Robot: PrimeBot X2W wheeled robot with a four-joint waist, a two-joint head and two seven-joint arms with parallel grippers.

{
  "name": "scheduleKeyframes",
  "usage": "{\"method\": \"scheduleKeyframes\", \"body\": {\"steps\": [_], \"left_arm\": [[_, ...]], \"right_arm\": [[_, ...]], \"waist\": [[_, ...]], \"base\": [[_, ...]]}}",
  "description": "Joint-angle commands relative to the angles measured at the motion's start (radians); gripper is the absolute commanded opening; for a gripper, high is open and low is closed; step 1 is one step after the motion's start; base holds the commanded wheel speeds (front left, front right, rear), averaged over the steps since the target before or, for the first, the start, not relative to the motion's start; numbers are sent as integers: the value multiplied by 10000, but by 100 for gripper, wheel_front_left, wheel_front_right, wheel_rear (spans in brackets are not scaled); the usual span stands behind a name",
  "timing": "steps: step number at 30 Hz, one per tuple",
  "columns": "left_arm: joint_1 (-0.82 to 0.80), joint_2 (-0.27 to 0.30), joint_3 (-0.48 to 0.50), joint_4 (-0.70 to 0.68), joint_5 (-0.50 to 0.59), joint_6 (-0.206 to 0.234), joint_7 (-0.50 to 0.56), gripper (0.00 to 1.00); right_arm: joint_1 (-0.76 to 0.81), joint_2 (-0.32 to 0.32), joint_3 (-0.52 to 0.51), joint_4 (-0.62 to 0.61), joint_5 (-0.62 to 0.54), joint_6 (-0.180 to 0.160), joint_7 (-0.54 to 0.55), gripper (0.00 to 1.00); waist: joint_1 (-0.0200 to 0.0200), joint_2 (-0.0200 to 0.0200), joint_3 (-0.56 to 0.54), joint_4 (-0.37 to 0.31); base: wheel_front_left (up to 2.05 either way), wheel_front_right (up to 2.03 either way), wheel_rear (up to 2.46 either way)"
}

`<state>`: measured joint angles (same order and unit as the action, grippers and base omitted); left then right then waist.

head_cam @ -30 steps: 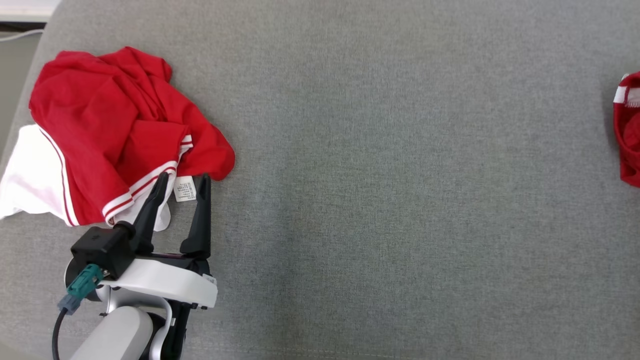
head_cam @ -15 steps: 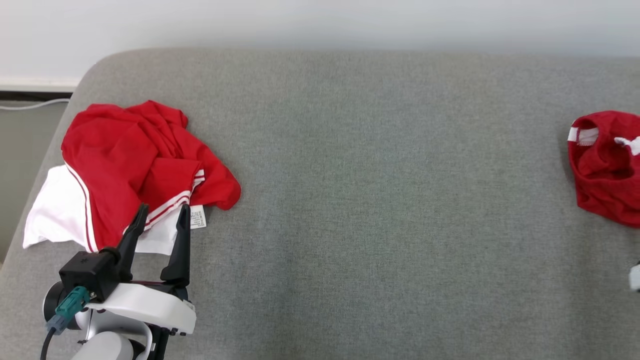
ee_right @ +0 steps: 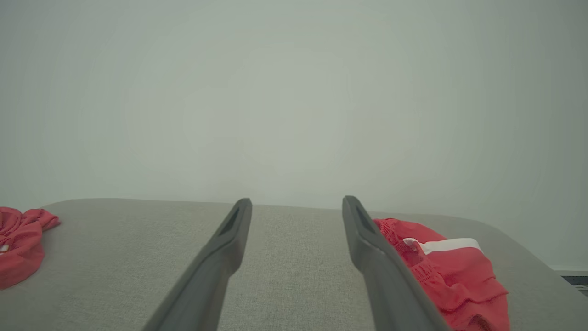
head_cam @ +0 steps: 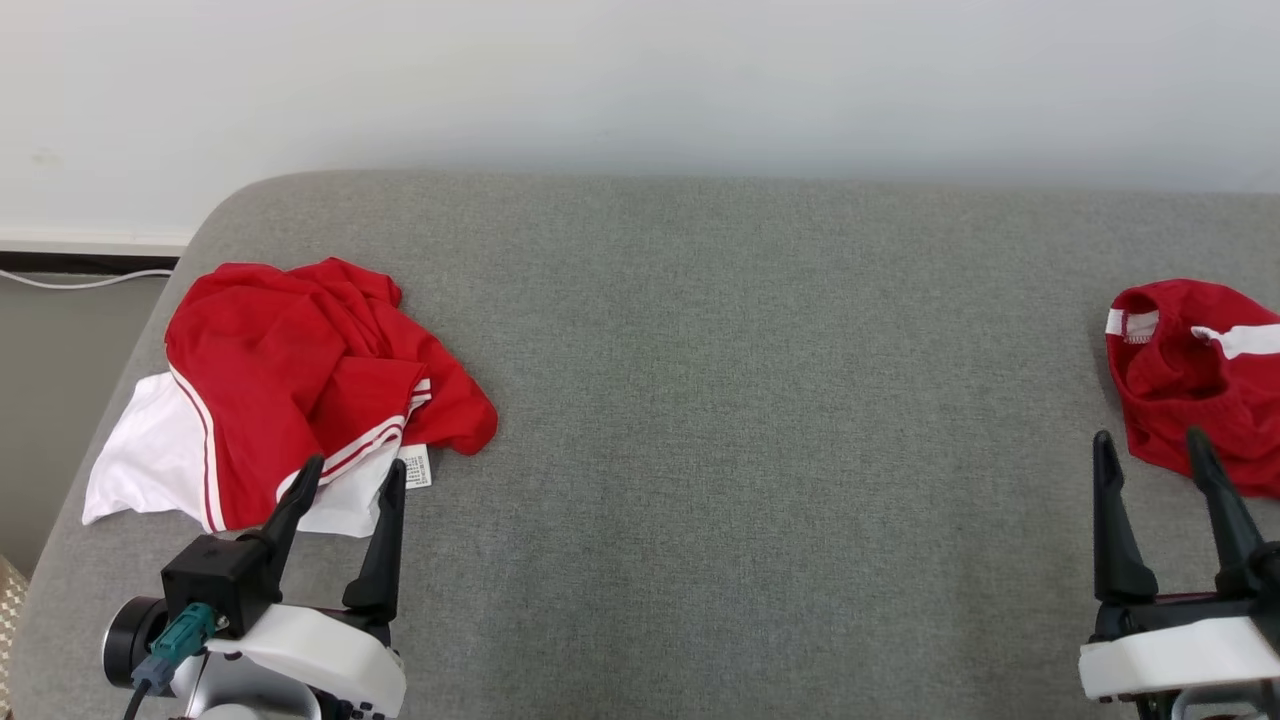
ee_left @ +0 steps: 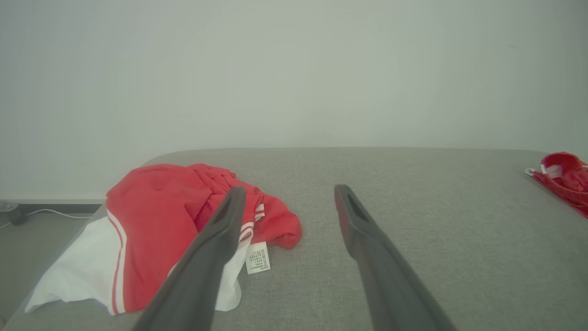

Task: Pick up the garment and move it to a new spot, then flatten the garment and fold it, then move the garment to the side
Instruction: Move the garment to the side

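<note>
- The left gripper (head_cam: 355, 465) sits low at the near left, fingers spread wide with nothing between them, pointing at the near hem of the red-and-white garment (head_cam: 290, 370). Its tips overlap the hem in the head view, but I cannot tell whether they touch it.
- The right gripper (head_cam: 1146, 436) sits at the near right, equally spread and empty, tips just short of a second red garment (head_cam: 1190, 400).
- The red-and-white garment lies crumpled by the rounded far-left corner of the grey cushion (head_cam: 750, 400), its white part close to the left edge.
- A broad stretch of grey cushion separates the garments.
- A pale wall (head_cam: 640, 80) stands behind the far edge.
</note>
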<state>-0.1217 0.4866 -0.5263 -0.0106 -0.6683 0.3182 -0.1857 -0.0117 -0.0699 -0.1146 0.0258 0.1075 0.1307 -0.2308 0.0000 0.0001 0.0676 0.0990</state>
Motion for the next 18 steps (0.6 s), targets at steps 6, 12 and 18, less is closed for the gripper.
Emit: {"method": "scheduleKeyframes", "body": {"steps": [6, 12, 18], "left_arm": [[-152, 305, 376, -158, 76, 198, -35, 100], [-46, 314, 404, -125, 54, 320, -48, 100], [89, 330, 416, -129, -4, 378, -49, 100]], "right_arm": [[551, 85, 787, -793, -385, 0, 236, 100], [1203, 177, 978, -845, -149, 0, 365, 100], [1616, 192, 1064, -731, 224, 0, 323, 100]], "waist": [[0, -1, -278, 82], [0, -1, -410, 121], [0, -1, -531, 110]], "base": [[0, 0, 0], [0, 0, 0], [0, 0, 0]]}}
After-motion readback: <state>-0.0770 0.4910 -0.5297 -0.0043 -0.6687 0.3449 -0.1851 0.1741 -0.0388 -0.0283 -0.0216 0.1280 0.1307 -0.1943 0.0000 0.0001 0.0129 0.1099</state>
